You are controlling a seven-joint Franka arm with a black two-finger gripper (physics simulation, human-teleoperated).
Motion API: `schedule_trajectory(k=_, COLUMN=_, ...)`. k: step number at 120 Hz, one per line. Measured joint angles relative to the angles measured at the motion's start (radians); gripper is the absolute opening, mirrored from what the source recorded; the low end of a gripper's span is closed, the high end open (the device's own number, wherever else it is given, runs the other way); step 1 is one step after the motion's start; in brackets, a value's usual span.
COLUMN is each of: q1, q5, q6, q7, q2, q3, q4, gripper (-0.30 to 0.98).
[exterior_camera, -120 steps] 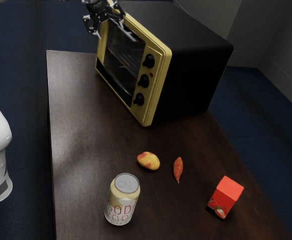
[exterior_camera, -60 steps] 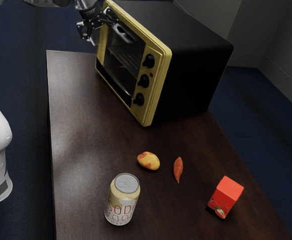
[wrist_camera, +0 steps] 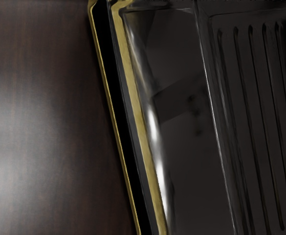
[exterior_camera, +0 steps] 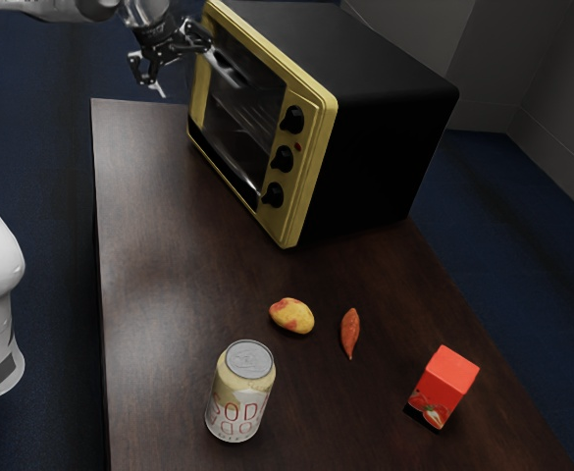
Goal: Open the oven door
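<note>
The gripper [exterior_camera: 189,77] is at the upper left of the exterior view, in front of the upper part of the oven's face. Its two fingers stand apart. The oven [exterior_camera: 380,93] has a yellow front frame and a black body. Its glass door [exterior_camera: 235,123] looks upright, with pale streaks across it; whether it stands slightly ajar I cannot tell. In the wrist view, the glass door [wrist_camera: 182,147] lies beyond a yellow edge [wrist_camera: 142,129], with a bright curved streak along it. The handle cannot be made out clearly.
Three black knobs line the oven's front. On the dark wooden table [exterior_camera: 169,294] stand a soda can [exterior_camera: 239,397] and a red carton [exterior_camera: 443,386]. A yellow-red potato [exterior_camera: 291,315] and an orange sweet potato [exterior_camera: 350,333] lie between them and the oven.
My gripper has moved toward the exterior view's left and slightly down, away from the oven's front. Streaks on the glass have shifted too. The table objects have kept their places.
</note>
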Motion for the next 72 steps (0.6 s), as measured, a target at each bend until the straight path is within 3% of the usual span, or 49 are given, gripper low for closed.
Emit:
schedule_trajectory(k=26, q1=0.042, q5=0.017, q6=0.001, q7=-0.003, q2=-0.069, q3=0.002, q4=-0.068, gripper=0.68)
schedule_trajectory(k=72, q1=0.216, q5=-0.030, q6=-0.038, q7=0.038, q2=-0.366, q3=0.040, q4=-0.227, gripper=0.68)
